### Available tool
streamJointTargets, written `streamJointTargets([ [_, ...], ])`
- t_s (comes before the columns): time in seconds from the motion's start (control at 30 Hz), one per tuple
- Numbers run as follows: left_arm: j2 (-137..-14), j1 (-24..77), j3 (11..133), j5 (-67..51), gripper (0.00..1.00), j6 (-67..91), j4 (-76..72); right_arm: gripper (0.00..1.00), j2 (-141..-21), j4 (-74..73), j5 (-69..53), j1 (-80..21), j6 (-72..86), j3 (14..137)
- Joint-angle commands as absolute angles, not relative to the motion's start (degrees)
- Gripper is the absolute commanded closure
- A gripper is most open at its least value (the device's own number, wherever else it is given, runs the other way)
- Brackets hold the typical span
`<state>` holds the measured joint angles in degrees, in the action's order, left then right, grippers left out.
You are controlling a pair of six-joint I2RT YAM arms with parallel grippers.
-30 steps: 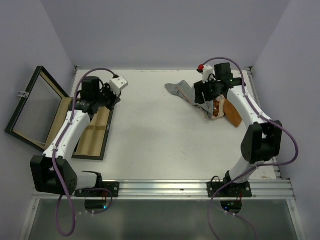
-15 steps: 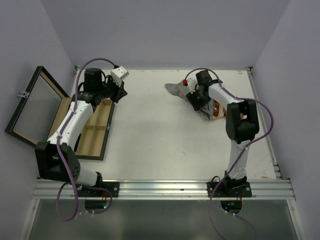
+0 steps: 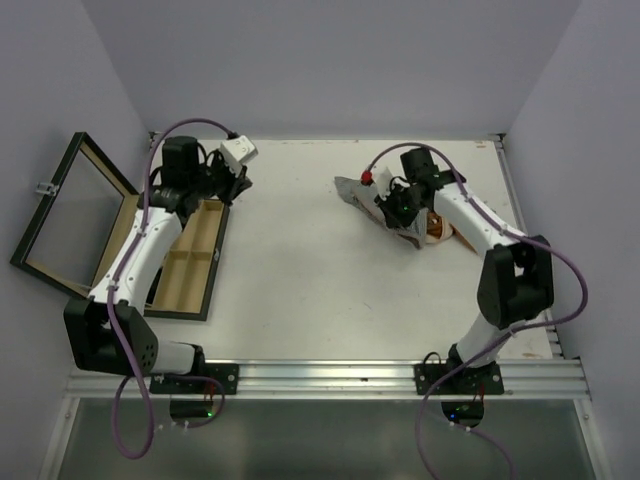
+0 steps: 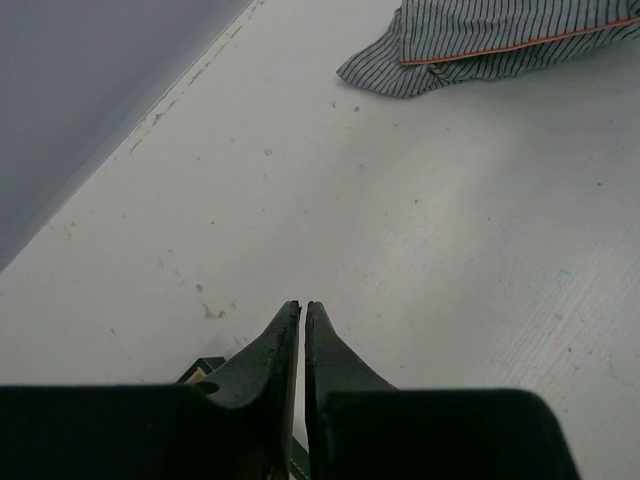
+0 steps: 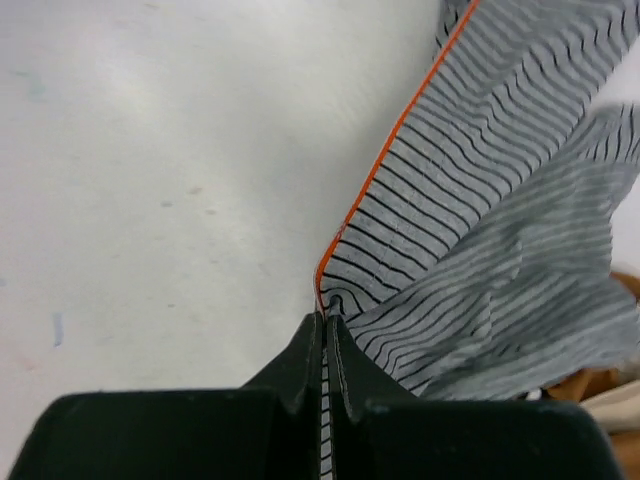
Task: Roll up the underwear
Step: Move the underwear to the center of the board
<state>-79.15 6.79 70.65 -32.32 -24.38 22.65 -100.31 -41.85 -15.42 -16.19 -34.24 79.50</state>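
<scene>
The grey striped underwear (image 3: 352,190) with an orange hem lies crumpled at the back right of the table, partly over an orange-brown piece (image 3: 437,228). My right gripper (image 3: 385,213) is over it, shut on its orange-edged hem. In the right wrist view the striped underwear (image 5: 480,200) runs between the closed right gripper (image 5: 325,318). My left gripper (image 3: 243,182) hovers by the wooden box's far corner. In the left wrist view the left gripper (image 4: 303,305) shows only a hairline slit and holds nothing, with the striped underwear (image 4: 500,40) far ahead.
A compartmented wooden box (image 3: 185,260) stands at the table's left edge, its glass lid (image 3: 65,215) swung open to the left. Walls close in the back and both sides. The metal rail (image 3: 330,375) with the arm bases runs along the near edge.
The right gripper moved down over the striped underwear and closed on its hem. The left arm swung slightly back and right above the box corner.
</scene>
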Motion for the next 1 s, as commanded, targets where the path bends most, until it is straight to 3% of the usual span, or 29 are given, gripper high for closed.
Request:
streamJointTargets([
  [0.0, -76.21, 6.59, 68.04, -35.77, 0.91, -33.81, 27.15, 1.00, -90.64, -48.59, -28.11, -19.42, -40.42, 73.84],
  [0.1, -73.31, 6.68, 61.99, -38.31, 0.85, -40.48, 27.77, 1.00, -85.37, -52.37, -31.28, -20.65, -43.94, 68.48],
  [0.17, -71.20, 6.85, 58.99, -41.73, 0.76, -44.71, 28.04, 1.00, -83.33, -55.00, -30.25, -20.65, -46.30, 65.24],
  [0.27, -68.39, 8.69, 52.14, -45.25, 0.77, -56.73, 26.56, 1.00, -80.16, -59.31, -26.38, -20.74, -50.17, 61.36],
  [0.37, -64.61, 12.99, 43.97, -43.70, 0.74, -65.97, 20.52, 0.82, -77.00, -60.29, -22.16, -19.52, -48.44, 58.55],
  [0.4, -63.82, 15.18, 41.94, -41.85, 0.74, -68.01, 18.39, 0.62, -76.04, -60.55, -22.24, -18.73, -47.99, 58.27],
  [0.43, -62.50, 20.16, 37.66, -38.18, 0.75, -69.68, 16.19, 0.57, -73.76, -60.64, -22.50, -17.76, -47.47, 58.10],
  [0.63, -71.15, 35.57, 35.85, -33.22, 0.74, -72.16, 2.03, 0.57, -69.26, -64.41, -17.51, -15.73, -47.89, 56.61],
  [0.77, -76.81, 38.75, 37.44, -33.31, 0.74, -76.88, -2.80, 0.57, -69.43, -66.71, -11.61, -15.73, -52.29, 52.39],
  [0.97, -82.69, 41.92, 31.47, -30.68, 0.74, -96.48, -20.95, 0.55, -73.56, -66.89, -8.45, -15.64, -51.24, 50.19],
])
